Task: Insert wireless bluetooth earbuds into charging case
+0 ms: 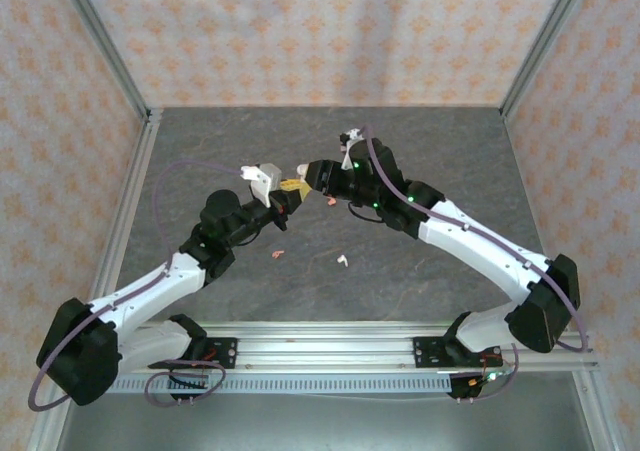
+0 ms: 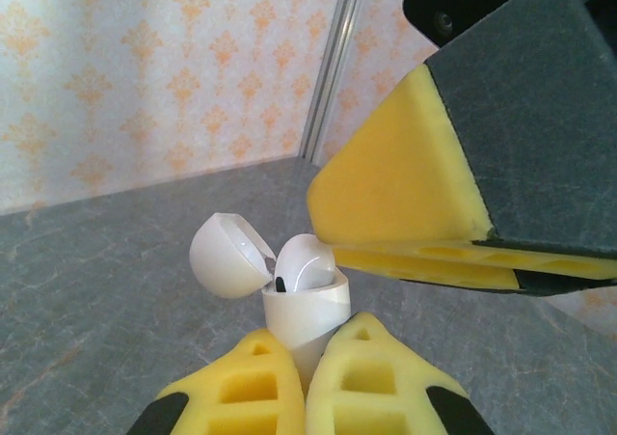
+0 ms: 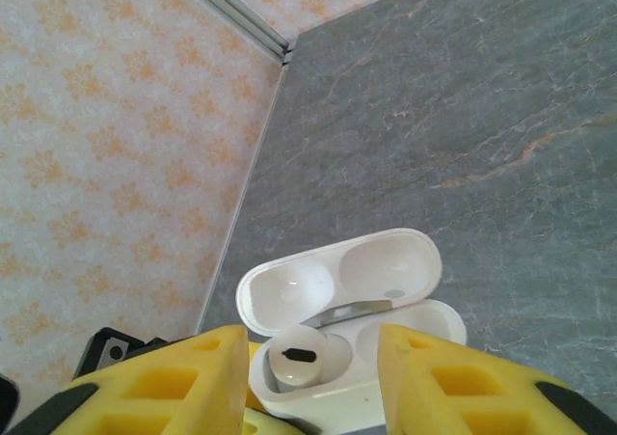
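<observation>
My left gripper (image 2: 308, 343) is shut on the base of a white charging case (image 2: 307, 310), holding it upright above the table with its lid (image 2: 227, 255) swung open. One white earbud (image 3: 299, 356) sits in the case's left slot, and the slot beside it is empty. Just over the case my right gripper (image 3: 313, 377) is open, its yellow fingers (image 3: 434, 377) apart on either side of the earbud without touching it. From above, both grippers (image 1: 287, 199) (image 1: 308, 179) meet mid-table. A coral earbud (image 1: 277, 254) and a white earbud (image 1: 342, 261) lie loose on the table in front.
A small coral piece (image 1: 325, 201) lies just right of the grippers. Patterned walls with metal posts (image 1: 138, 101) enclose the grey table on three sides.
</observation>
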You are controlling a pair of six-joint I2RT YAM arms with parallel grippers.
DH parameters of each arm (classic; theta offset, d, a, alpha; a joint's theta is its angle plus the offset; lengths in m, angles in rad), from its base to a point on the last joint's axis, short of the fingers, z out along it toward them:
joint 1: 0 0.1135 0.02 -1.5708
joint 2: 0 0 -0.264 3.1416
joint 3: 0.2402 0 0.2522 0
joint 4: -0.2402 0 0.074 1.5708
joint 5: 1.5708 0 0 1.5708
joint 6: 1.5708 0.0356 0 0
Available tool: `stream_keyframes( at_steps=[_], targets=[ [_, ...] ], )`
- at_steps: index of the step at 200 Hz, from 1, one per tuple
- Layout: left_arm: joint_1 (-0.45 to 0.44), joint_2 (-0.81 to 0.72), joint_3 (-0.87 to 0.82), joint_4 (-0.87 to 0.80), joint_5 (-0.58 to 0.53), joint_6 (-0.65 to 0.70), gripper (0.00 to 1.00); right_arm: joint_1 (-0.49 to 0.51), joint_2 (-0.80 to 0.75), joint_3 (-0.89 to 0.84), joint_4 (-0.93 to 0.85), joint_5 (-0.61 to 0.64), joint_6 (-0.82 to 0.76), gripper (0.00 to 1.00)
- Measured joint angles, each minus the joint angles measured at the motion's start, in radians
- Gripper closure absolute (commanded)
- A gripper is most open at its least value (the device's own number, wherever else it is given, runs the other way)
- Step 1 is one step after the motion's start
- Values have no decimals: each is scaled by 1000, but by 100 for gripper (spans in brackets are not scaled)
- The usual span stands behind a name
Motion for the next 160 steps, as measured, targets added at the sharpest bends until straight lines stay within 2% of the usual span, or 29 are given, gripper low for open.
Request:
stream_keyframes(
  at_steps=[71,126,160],
  targets=[
    [0,-160,-75,-96,-43,52,100,0,-16,50,-124,2,-105,55],
    [0,-369,-166,-220,-57,82,100,-4,-14,109,-192,49,-146,52],
    [0,-478,-204,-272,-84,107,100,-45,4,109,-220,59,-134,52]
  ],
)
